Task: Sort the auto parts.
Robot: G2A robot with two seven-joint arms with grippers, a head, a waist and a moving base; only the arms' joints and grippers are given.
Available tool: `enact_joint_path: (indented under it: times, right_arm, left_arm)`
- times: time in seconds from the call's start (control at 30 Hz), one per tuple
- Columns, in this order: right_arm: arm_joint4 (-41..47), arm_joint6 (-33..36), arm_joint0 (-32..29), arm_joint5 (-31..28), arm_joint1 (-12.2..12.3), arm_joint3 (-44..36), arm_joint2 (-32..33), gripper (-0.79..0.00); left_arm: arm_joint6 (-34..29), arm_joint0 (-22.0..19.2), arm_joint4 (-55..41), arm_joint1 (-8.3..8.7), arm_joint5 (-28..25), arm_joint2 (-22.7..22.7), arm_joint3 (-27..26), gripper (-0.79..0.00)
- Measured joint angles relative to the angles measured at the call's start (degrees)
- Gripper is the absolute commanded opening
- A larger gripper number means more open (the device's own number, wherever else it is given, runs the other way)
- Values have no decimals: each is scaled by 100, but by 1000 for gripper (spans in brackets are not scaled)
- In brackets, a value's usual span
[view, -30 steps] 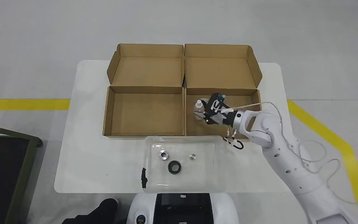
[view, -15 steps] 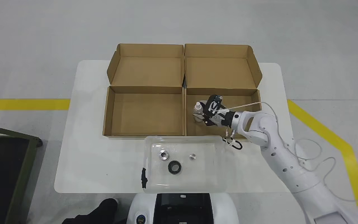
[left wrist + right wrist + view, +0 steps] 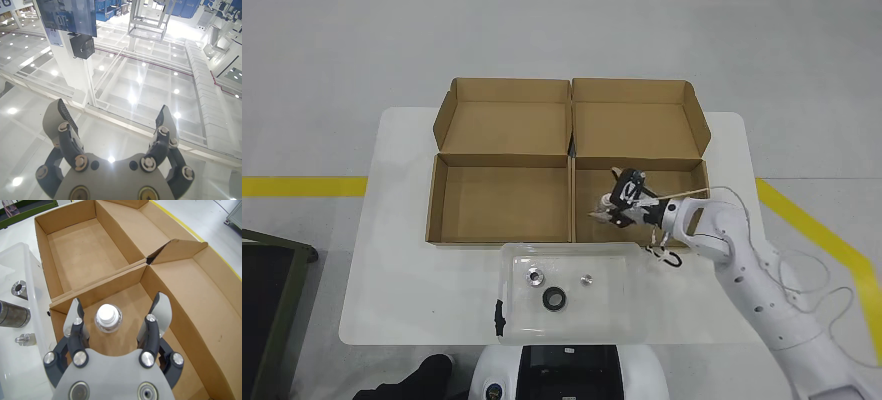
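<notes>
Right end effector is hovering released above the white-capped bottle, which is standing upright inside the cardboard box; left end effector is also hanging released

A large industrial hall, shown by its smooth grey floor with a yellow line, high gridded ceiling and aluminium frame rig.

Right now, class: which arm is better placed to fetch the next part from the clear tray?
Right, probably. The right gripper, open, hangs over the right box next to the clear tray; the left gripper points up at the ceiling.
</notes>
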Motion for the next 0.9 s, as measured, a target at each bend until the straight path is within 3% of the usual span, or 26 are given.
enact_joint_path:
  times: [0.53, 0.9]
  right_arm:
    - [-235, 423, -1142, -642, 250, -2200, 615, 0]
    - [-702, 539, -1870, -1265, 361, -2881, 503, 0]
  left_arm:
    - [0, 0, 0, 0, 0, 0, 0, 0]
    - [0, 0, 0, 0, 0, 0, 0, 0]
